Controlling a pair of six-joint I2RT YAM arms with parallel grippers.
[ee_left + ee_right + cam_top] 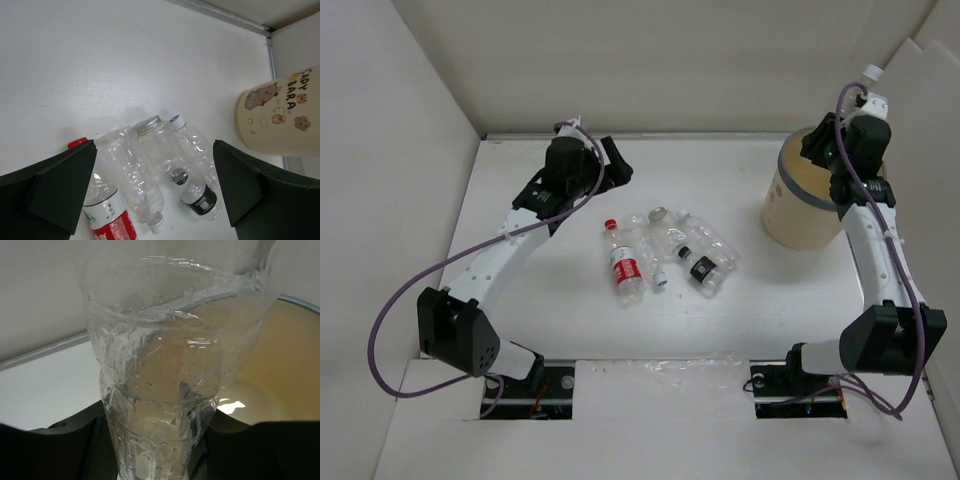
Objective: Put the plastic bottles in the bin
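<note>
Several clear plastic bottles lie in a cluster mid-table: a red-capped, red-label one (pixel 624 262) (pixel 107 220), a black-label one (pixel 700 266) (pixel 200 197), and crumpled clear ones (pixel 665 235) (pixel 130 170). My left gripper (pixel 610 160) (pixel 155 192) is open and empty, raised behind the cluster. My right gripper (pixel 817 150) (pixel 160 450) is opening around a clear wet bottle (pixel 160 365), over the rim of the tan bin (pixel 800 205) (pixel 285 350). The bin also shows in the left wrist view (pixel 285 115).
White walls enclose the table on the left, back and right. The bin stands at the back right, close to the right wall. Bare tabletop (pixel 540 290) lies to the left of the bottles and in front of them.
</note>
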